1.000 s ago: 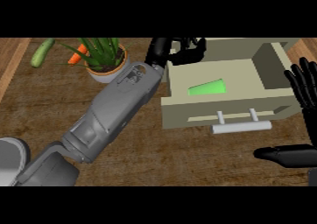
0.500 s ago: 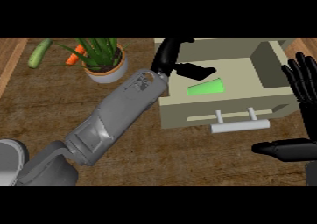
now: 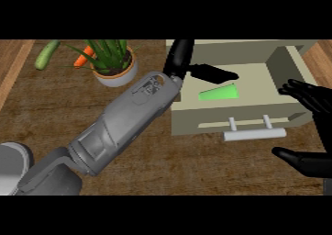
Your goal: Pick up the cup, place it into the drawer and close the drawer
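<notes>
The green cup (image 3: 219, 93) lies on its side inside the open beige drawer (image 3: 229, 115), near the middle of its floor. My left hand (image 3: 180, 56) hovers over the drawer's back left corner, open, with its fingers straight and its thumb stretched out just above the cup without touching it. The left forearm runs from the lower left up to the drawer. My right hand (image 3: 322, 104) rests open at the right edge, fingers pointing up and left, beside the drawer's right front corner. The drawer's pale bar handle (image 3: 254, 134) juts toward me.
A potted green plant (image 3: 113, 65) stands left of the drawer. Left of it lie a carrot (image 3: 82, 58) and a cucumber (image 3: 47, 54). The brown wooden counter (image 3: 196, 160) spreads in front of the drawer.
My left hand's curled fingers have straightened above the cup, which still lies free in the drawer. The right hand has sunk slightly.
</notes>
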Controlling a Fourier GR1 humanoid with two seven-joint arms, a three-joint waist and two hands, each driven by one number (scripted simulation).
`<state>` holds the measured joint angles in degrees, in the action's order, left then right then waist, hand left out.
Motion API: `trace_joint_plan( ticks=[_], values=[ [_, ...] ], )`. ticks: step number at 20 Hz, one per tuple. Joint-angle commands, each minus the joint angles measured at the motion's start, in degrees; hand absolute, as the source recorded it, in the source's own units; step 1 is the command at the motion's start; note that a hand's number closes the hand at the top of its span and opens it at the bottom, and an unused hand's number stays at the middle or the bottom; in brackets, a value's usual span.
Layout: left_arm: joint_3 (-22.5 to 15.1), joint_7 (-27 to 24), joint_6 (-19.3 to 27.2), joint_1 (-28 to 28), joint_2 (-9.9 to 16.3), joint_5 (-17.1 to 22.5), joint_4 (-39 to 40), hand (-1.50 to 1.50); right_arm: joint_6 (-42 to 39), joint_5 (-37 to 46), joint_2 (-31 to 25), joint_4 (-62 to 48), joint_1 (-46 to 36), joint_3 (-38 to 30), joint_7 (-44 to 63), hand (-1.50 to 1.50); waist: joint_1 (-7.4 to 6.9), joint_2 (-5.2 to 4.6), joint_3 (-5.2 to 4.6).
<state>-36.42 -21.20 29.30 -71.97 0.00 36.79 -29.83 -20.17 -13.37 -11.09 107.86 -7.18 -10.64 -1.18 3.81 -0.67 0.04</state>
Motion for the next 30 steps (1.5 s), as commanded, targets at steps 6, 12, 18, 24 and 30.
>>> trace_joint_plan(
  ticks=[6, 12, 18, 24, 30],
  values=[
    [5.1, 0.55, -1.29, -1.54, 1.41, 1.72, -2.54, -1.5, -6.18, 6.16, -6.33, 5.82, 5.09, 1.51, -0.76, 1.5, -3.06, 0.71, -0.05],
    [7.45, 4.56, -1.28, 2.29, 6.83, 1.82, -9.72, -1.5, -4.32, 14.03, -7.63, 11.11, 6.24, 3.88, 3.8, 1.5, -4.26, 1.08, -0.08],
    [9.88, 4.83, -6.03, 11.75, 15.07, 2.07, -18.15, -1.5, -1.77, 24.69, -6.03, 8.3, 8.75, 7.88, 1.06, 1.5, -4.8, 0.99, -0.05],
    [11.8, 6.93, -6.6, 19.83, 20.11, 1.87, -28.56, -1.5, 2.95, 35.76, -5.59, -2.92, 1.58, 11.7, -3.79, 1.5, -5.43, 0.78, -0.03],
    [13.92, 9.76, -7.94, 25.51, 24.83, 3.45, -36.37, -1.5, 7.66, 51.33, -8.0, -10.14, 0.34, 19.63, -7.2, 1.5, -6.04, 0.83, -0.02]
  ],
)
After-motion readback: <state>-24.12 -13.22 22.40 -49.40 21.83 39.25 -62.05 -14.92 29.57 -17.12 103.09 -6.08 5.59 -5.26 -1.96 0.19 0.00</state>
